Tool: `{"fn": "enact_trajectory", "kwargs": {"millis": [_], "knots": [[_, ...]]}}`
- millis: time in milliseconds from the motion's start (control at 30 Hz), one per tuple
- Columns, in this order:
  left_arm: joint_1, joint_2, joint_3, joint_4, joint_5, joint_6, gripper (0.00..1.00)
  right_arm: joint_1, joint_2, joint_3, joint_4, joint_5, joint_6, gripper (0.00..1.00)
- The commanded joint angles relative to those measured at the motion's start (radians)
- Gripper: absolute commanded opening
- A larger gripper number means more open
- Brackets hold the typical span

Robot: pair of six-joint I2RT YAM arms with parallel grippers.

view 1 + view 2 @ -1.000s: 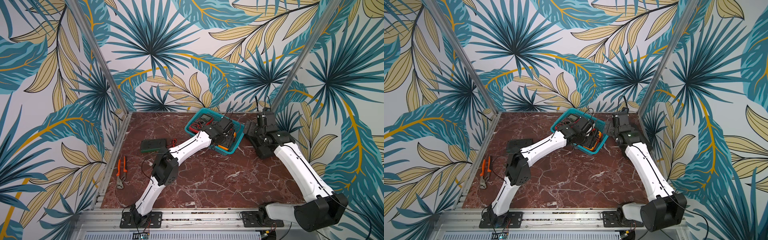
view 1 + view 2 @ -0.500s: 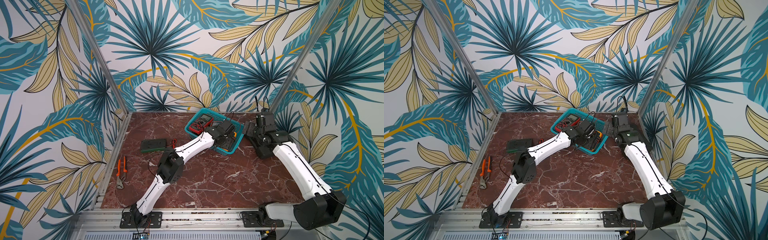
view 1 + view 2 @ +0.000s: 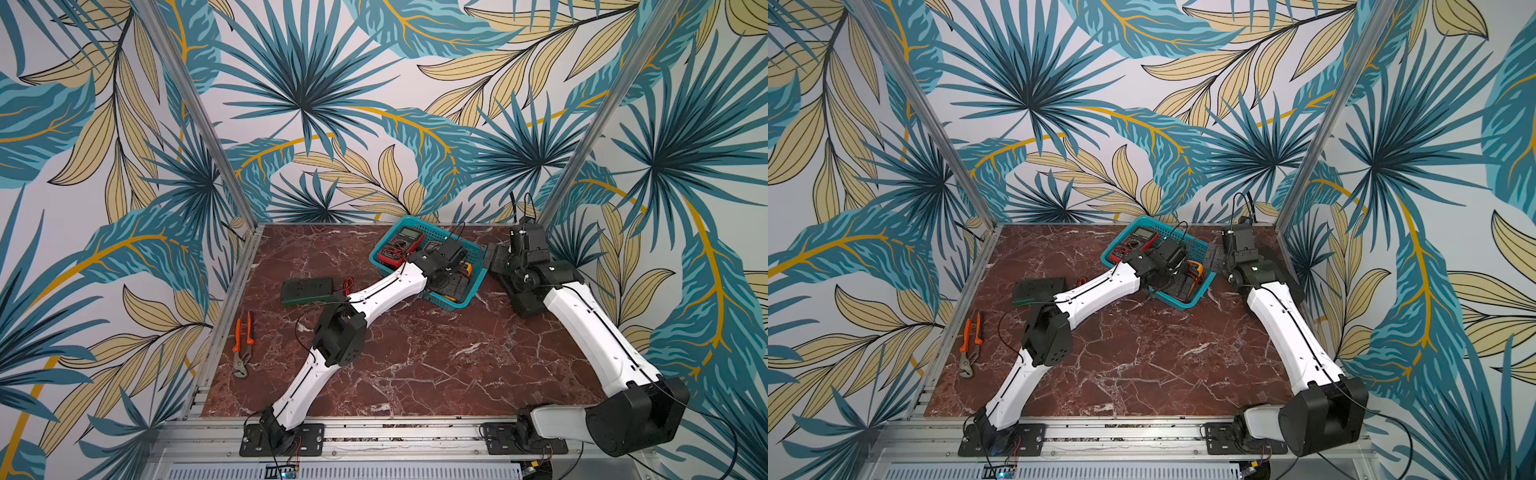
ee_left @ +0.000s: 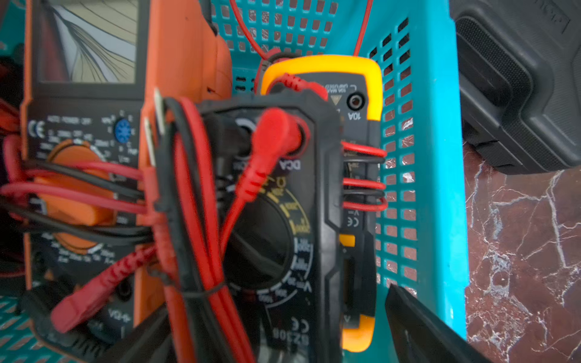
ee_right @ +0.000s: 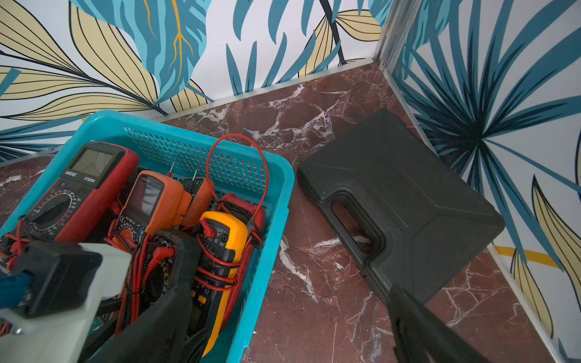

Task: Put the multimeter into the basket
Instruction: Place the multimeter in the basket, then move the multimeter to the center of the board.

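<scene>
Left wrist view, low in the frame: my left claw (image 4: 276, 301) stands wide open, gripping nothing, around the black multimeter (image 4: 267, 226) inside the basket (image 4: 440, 141).

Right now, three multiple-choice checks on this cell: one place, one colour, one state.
1. The black moulded plastic tool case lies: A on the red-brown marble table beside the teal perforated plastic basket; B inside that basket; C at the table's front edge.
2. Handles of the metal slip-joint pliers are: A blue; B orange; C green.
3. Jaws of the left gripper are: A shut on the pliers; B shut on the basket rim; C open.
A: the case rests on marble outside the rim. B: both handles show orange. C: the jaws stand wide apart, with the black plastic multimeter lying in the basket.
</scene>
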Motion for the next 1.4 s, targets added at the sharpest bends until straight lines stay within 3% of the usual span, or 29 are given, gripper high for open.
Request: {"fn": "enact_trajectory", "kwargs": {"millis": [0,200,433,567,733,933,1100,1367], "knots": [[-0.002,-0.099,-0.024,0.057,-0.002,0.020,1.00,-0.002,-0.001,-0.004,0.003,0.001,-0.018,1.00],[-0.002,-0.252,-0.199,0.121,-0.032,0.026,1.00,-0.003,-0.018,0.009,-0.013,-0.009,-0.026,0.99],[0.055,-0.537,-0.525,0.178,-0.184,0.034,1.00,-0.001,-0.076,0.003,-0.017,-0.129,-0.028,0.99],[0.217,-0.693,-0.721,0.165,-0.198,0.034,1.00,0.006,-0.125,-0.021,0.000,-0.192,-0.014,0.99],[0.535,-0.802,-0.913,0.230,-0.059,0.080,1.00,0.029,-0.166,-0.050,0.029,-0.239,0.007,0.99],[0.797,-0.723,-0.940,0.336,0.100,0.144,1.00,0.069,-0.172,-0.055,0.035,-0.234,0.006,0.99],[0.947,-0.546,-0.829,0.278,0.204,0.076,1.00,0.108,-0.157,-0.047,0.036,-0.229,-0.006,0.99],[1.038,-0.382,-0.748,0.264,0.194,0.006,1.00,0.193,-0.107,-0.017,0.036,-0.186,-0.042,0.99]]}}
